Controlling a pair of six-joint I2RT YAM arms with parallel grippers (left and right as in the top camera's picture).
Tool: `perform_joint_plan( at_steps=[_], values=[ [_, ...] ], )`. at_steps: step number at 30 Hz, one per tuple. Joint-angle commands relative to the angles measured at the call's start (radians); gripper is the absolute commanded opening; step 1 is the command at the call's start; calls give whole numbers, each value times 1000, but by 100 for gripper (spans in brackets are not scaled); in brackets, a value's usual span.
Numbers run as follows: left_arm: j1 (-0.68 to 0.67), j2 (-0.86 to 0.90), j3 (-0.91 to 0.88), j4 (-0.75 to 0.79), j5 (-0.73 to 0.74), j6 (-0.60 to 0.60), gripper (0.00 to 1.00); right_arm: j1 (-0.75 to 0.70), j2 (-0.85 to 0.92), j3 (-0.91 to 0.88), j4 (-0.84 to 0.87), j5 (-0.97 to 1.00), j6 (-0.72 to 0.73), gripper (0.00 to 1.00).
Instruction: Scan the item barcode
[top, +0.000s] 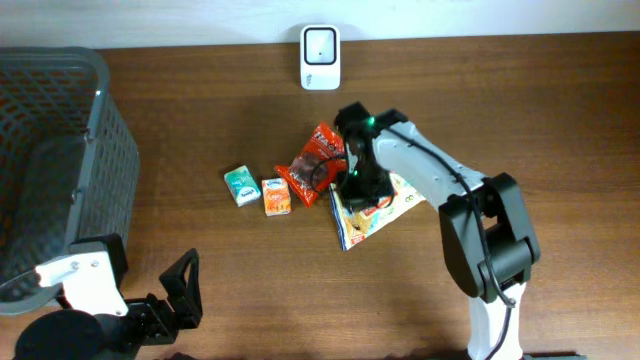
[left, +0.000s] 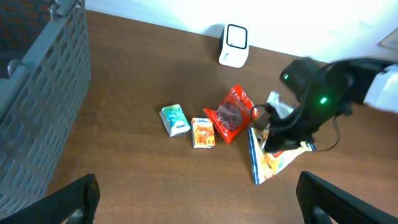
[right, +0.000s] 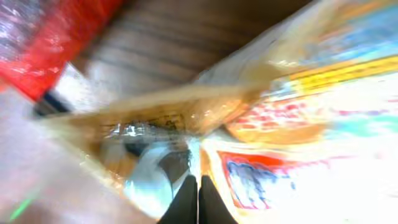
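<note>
A flat yellow, white and blue snack bag (top: 378, 214) lies right of the table's middle, and in the right wrist view it (right: 311, 106) fills the frame. My right gripper (top: 357, 190) is down on the bag's left edge. There its black fingertips (right: 199, 200) press together, shut on the bag's film. The white barcode scanner (top: 320, 57) stands at the table's back edge. Far from all this, my left gripper (top: 172, 300) hovers open near the front left corner with nothing between its fingers (left: 78, 199).
Left of the bag lie a red snack bag (top: 315, 163), a small orange box (top: 277, 196) and a small teal box (top: 241, 186). A grey mesh basket (top: 100, 130) fills the left side. The right arm (top: 490, 235) reaches in from the front right.
</note>
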Motion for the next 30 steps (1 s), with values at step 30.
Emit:
perform_joint_plan(
  at_steps=[30],
  values=[
    [5, 0, -3, 2, 7, -8, 99, -330, -45, -62, 63, 463, 71, 4]
  ],
)
